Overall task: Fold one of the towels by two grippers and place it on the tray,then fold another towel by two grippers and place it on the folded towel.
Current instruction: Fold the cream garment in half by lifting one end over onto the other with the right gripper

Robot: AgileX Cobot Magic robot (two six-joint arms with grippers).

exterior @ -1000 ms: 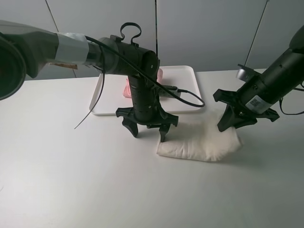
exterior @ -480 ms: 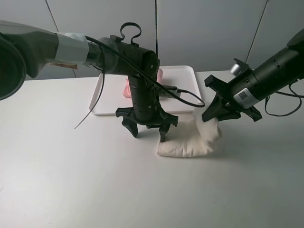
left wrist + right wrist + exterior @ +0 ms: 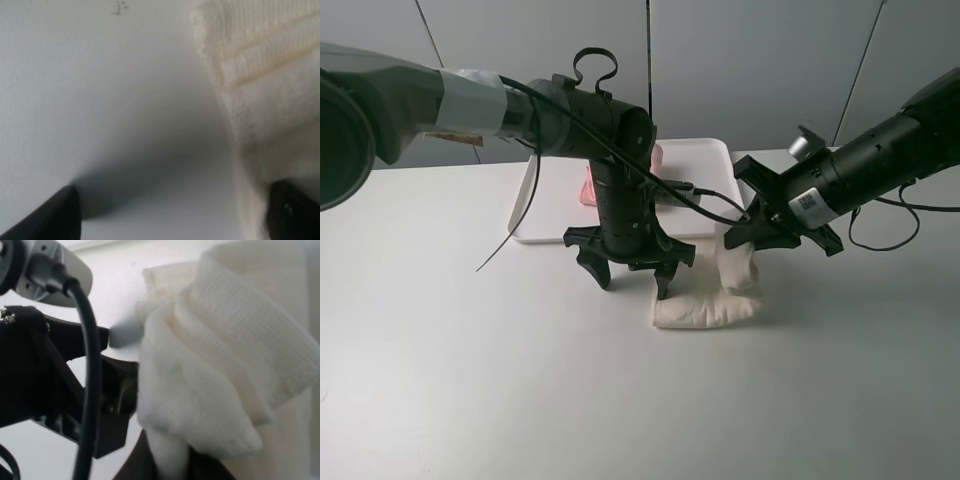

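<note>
1. Gripping the right-hand end of the cream-white towel [image 3: 705, 300], the right gripper [image 3: 748, 243] is clamped shut on a raised bunch of cloth; the right wrist view shows the fabric draped in thick folds from its closed jaws.
2. Relative to the white tray [image 3: 710, 160], the cream-white towel lies on the table just in front of the near edge, its long axis running side to side, with the lifted end standing up and curling toward the towel's middle.
3. The left gripper [image 3: 632, 276] hangs with jaws spread wide and empty at the towel's opposite end, one fingertip over the cloth's corner and the other over bare table.
4. The pink towel [image 3: 588, 188] sits on the tray, mostly hidden behind the left arm.
5. The turning relation: the free end of the towel lies leftward from the right gripper, along the towel's long axis. My judgement is that the fold needs the held end carried over toward the left gripper, which is nearer the anchored end and could pin it.
</note>
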